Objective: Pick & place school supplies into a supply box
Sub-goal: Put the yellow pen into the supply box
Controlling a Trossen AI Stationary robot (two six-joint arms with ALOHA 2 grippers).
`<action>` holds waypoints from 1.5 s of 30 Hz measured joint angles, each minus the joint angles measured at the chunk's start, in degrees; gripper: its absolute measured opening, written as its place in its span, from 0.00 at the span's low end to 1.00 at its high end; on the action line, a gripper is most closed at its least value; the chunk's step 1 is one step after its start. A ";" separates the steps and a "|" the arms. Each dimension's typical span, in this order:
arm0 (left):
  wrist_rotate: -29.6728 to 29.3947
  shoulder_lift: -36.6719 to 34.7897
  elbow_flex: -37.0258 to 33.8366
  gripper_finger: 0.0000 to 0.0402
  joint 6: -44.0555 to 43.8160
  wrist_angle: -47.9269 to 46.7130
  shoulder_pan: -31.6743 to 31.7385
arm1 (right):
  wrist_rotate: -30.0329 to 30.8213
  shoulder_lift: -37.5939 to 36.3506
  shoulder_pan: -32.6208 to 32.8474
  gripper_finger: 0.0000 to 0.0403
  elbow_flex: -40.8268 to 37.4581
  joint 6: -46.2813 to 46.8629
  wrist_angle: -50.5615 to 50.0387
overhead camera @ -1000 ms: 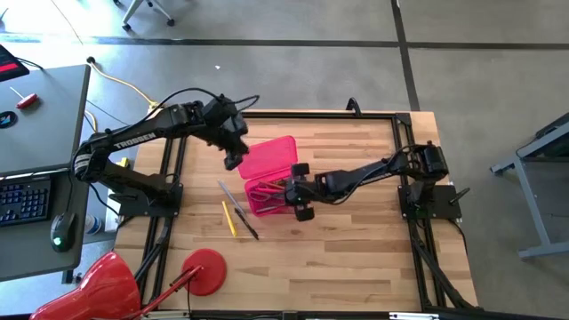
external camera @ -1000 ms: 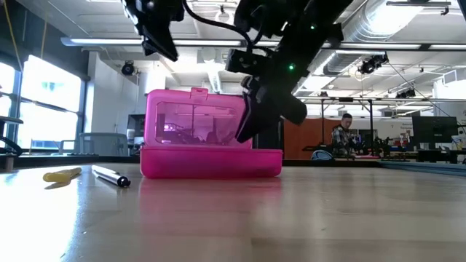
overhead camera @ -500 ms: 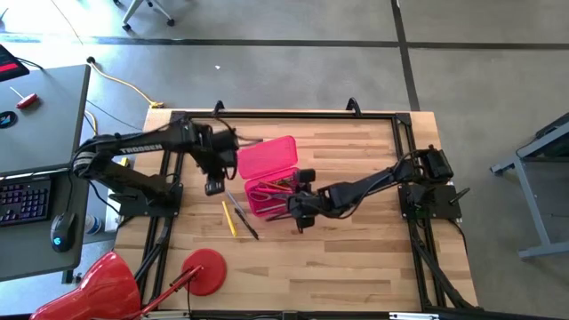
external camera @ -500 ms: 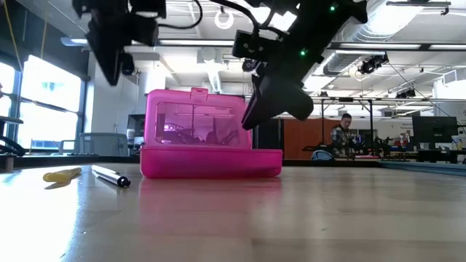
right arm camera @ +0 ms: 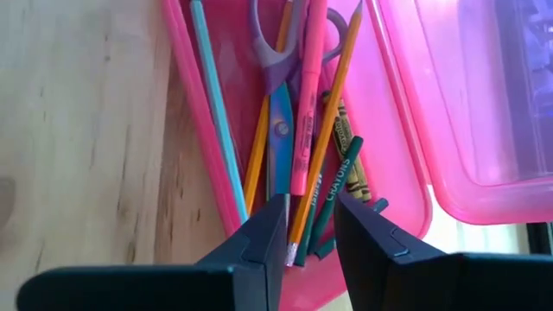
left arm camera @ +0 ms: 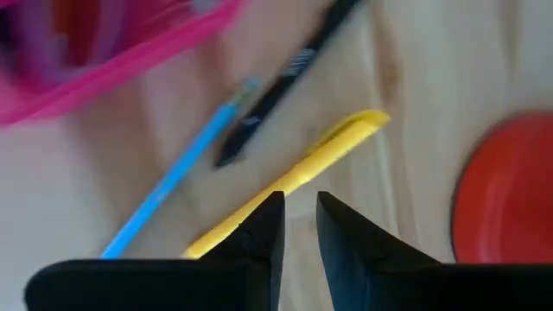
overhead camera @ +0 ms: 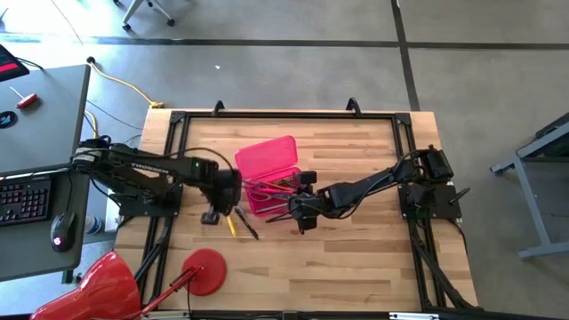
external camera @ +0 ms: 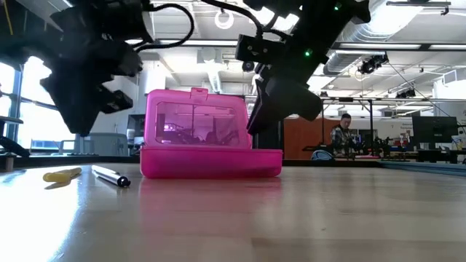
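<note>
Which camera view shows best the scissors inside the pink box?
The right wrist view: the scissors lie in the open pink box among pencils, purple handles and blue blades plain. The high view shows only thin colours in the box, the low view only dim shapes through the lid, and the left wrist view none.

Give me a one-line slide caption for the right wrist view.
Right gripper over the open pink supply box holding scissors, pencils and crayons.

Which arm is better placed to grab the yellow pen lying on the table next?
Left. The left gripper hangs right beside the yellow pen, which lies in the middle of its wrist view. The right gripper sits across the supply box, looking into its contents.
</note>
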 joint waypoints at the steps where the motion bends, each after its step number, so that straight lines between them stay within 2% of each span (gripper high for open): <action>1: 0.31 0.00 -0.71 0.25 1.08 1.69 -1.17 | -0.06 0.00 0.00 0.19 0.00 -0.03 -0.01; 4: 0.25 0.62 -2.39 0.25 3.75 7.00 -4.38 | -0.08 0.00 0.00 0.20 0.00 -0.34 0.03; 11: -3.03 3.58 -4.25 0.25 5.55 11.89 -8.47 | -0.79 0.00 0.00 0.19 0.00 0.10 0.06; 23: -1.79 13.53 -4.51 0.25 6.36 17.05 -8.32 | -1.56 0.04 0.00 0.19 0.00 0.28 0.63; 29: -2.52 15.79 -4.75 0.25 7.25 21.58 -8.34 | -1.59 0.04 0.00 0.19 0.00 0.24 0.56; 35: -6.96 16.04 -4.75 0.25 7.06 24.01 -8.52 | -1.58 0.04 0.00 0.19 0.00 0.13 0.60; 38: -7.02 16.79 -4.71 0.22 6.99 25.35 -8.45 | -1.59 0.04 0.00 0.19 0.00 0.13 0.61; 45: -7.17 16.37 -4.50 0.09 2.16 30.21 -8.31 | -1.58 0.04 0.00 0.19 0.00 0.13 0.67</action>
